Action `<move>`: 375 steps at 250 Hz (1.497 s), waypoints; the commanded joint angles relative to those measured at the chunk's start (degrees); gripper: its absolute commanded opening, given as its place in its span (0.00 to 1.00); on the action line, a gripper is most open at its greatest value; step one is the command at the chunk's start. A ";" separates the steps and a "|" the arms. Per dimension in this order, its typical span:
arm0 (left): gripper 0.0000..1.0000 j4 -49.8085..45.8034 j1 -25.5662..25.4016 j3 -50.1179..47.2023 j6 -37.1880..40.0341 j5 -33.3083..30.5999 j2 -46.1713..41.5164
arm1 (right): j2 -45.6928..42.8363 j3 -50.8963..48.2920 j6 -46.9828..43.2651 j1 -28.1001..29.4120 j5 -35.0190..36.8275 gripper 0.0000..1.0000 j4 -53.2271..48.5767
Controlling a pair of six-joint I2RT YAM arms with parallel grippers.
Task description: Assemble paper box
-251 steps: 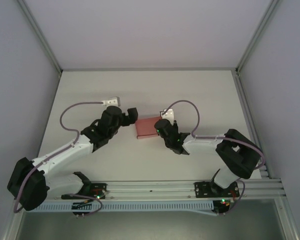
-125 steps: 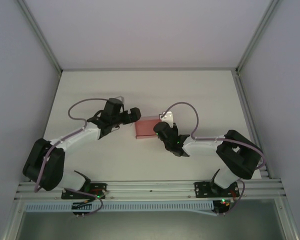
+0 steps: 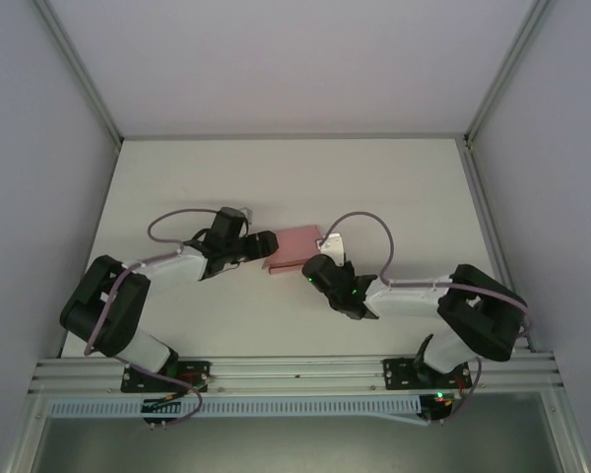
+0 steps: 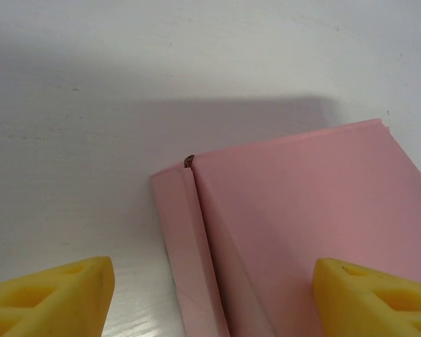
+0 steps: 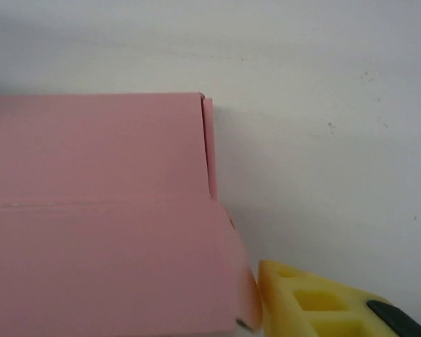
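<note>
White table (image 3: pixel 394 187) and grey walls sit all around my two arms. On the left wrist camera, my left gripper (image 4: pixel 217 291) has its two yellow fingers (image 4: pixel 56 295) spread wide. The end of the paper box (image 4: pixel 302 225) lies between them, and nothing is pinched there. My right gripper (image 3: pixel 316 260) is at the box's near right corner. Its wrist camera gives me one yellow finger (image 5: pixel 302 302) right beside the box, so I cannot tell if those jaws are open or closed.

The box lies flat in the middle of the table, between both grippers.

What worries me is this. The box is thin, light card. If the left fingers close hard, I think they could squash that end or bend it. A thin side flap (image 4: pixel 179 239) there does not look fully tucked in, and a push from the side could pop it out. The table looks smooth, so a bump could make the box slide away.

The card is pale pink, dull and smooth, with sharp fold lines. The fingers are chunky yellow wedges with holes in them.
</note>
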 commanded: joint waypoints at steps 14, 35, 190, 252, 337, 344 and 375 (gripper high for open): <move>0.70 2.72 -0.19 -0.98 -0.44 1.80 2.46 | -5.89 -6.00 8.07 0.39 1.68 0.40 -5.55; 0.68 3.45 -0.17 -1.25 -0.39 2.23 3.21 | -9.33 -7.39 10.20 0.38 1.03 0.46 -8.83; 0.45 8.73 0.25 -2.65 0.32 6.67 6.99 | -37.31 -9.30 15.15 -1.19 -6.54 1.00 -17.06; 0.30 15.36 2.58 -5.23 -1.21 12.55 7.75 | -30.54 -8.54 22.26 -7.19 -17.38 1.00 -15.52; 0.23 22.73 4.93 -8.11 -1.69 19.27 8.48 | -21.90 -6.25 21.65 -15.23 -29.22 1.00 -7.60; 0.23 23.70 5.17 -8.42 -2.09 20.04 8.66 | -20.96 -6.62 22.28 -15.93 -31.09 1.00 -5.66; 0.19 26.22 6.27 -8.70 -2.83 22.98 10.66 | -16.13 -7.26 24.24 -19.04 -39.43 1.00 1.08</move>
